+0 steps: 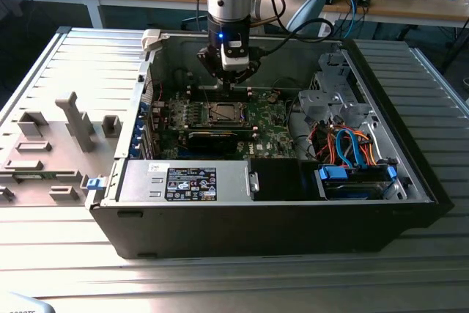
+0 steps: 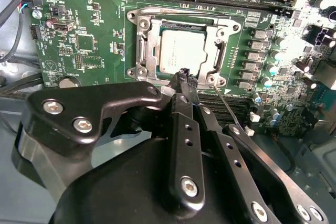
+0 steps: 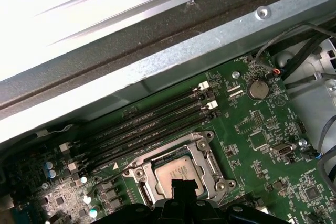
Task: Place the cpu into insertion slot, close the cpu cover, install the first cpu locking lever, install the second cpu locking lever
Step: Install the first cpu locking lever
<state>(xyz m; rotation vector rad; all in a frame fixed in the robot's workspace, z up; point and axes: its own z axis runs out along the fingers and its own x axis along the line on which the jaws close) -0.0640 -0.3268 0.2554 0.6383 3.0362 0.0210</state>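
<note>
The cpu (image 2: pixel 178 51) lies flat in the insertion slot (image 2: pixel 137 72) on the green board, its silvery top showing. The cpu cover (image 2: pixel 149 45) is folded down around the chip's edges. My gripper (image 2: pixel 186 75) hovers at the slot's near edge with its black fingertips (image 2: pixel 181 74) pressed together and nothing seen between them. A thin wire locking lever (image 2: pixel 227 104) runs from the slot's corner out beside my fingers. The first wrist view shows the cpu (image 3: pixel 177 173), the cover (image 3: pixel 203 157) and my gripper (image 3: pixel 182 186). In the exterior view my gripper (image 1: pixel 233 84) hangs just behind the slot (image 1: pixel 223 113).
Long black memory slots (image 3: pixel 147 127) run beside the socket, with the case wall (image 3: pixel 157 61) just beyond. A long black card (image 1: pixel 214 139) crosses the board in front of the socket. A labelled power box (image 1: pixel 189 182) and a drive bay with blue and orange cables (image 1: pixel 352 148) fill the case.
</note>
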